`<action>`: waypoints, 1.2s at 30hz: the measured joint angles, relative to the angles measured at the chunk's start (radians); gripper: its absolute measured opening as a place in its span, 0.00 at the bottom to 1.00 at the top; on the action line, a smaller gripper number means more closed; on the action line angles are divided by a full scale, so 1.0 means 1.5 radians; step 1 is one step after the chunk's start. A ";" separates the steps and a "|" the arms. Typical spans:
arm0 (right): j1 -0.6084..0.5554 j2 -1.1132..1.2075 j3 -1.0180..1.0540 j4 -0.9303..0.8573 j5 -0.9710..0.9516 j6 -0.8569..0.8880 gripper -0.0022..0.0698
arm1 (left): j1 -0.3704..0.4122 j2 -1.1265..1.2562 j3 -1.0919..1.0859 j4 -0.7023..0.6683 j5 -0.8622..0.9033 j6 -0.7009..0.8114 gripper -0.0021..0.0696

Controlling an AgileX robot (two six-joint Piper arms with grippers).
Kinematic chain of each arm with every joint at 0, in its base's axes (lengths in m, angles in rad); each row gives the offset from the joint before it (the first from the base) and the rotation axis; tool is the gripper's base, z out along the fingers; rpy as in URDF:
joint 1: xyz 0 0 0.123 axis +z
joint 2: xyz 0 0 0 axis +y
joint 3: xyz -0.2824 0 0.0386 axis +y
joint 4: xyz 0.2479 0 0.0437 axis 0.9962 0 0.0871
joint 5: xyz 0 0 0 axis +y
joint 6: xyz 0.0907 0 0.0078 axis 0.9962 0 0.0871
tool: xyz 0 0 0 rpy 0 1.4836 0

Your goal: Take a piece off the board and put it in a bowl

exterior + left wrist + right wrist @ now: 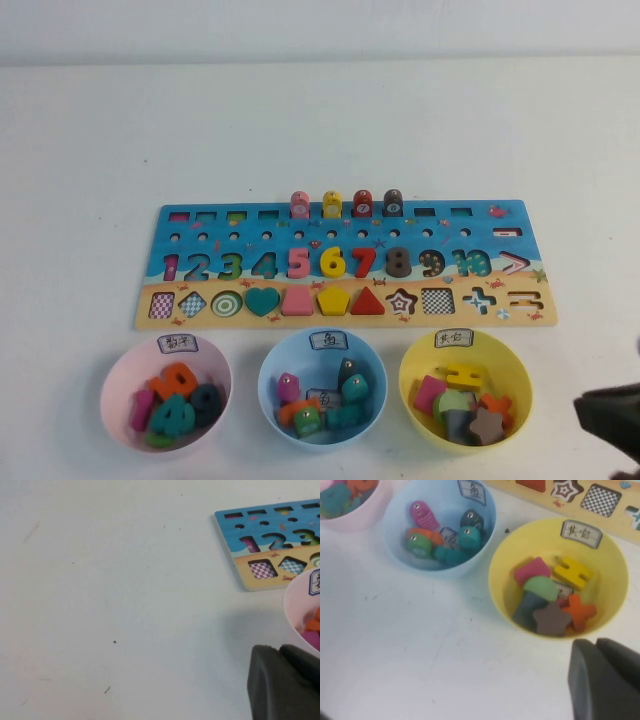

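I see my right hand point(610, 418) low beside the yellow bowl point(415, 372), grip unclear, left hand point(285, 682) far left, star point(487, 424) inside, three bowls.

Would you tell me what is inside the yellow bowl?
The yellow bowl holds the star, a dark square, green, pink, yellow and orange pieces. Anything beneath them is covered. The right claw sits beside it; the left claw is parked.

Lab-style test bench: bare white table point(80, 150), plain white backdrop.
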 joint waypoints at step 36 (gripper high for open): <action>-0.397 -0.489 0.372 -0.087 -0.225 -0.017 0.01 | 0.000 0.000 0.000 0.000 0.000 0.000 0.02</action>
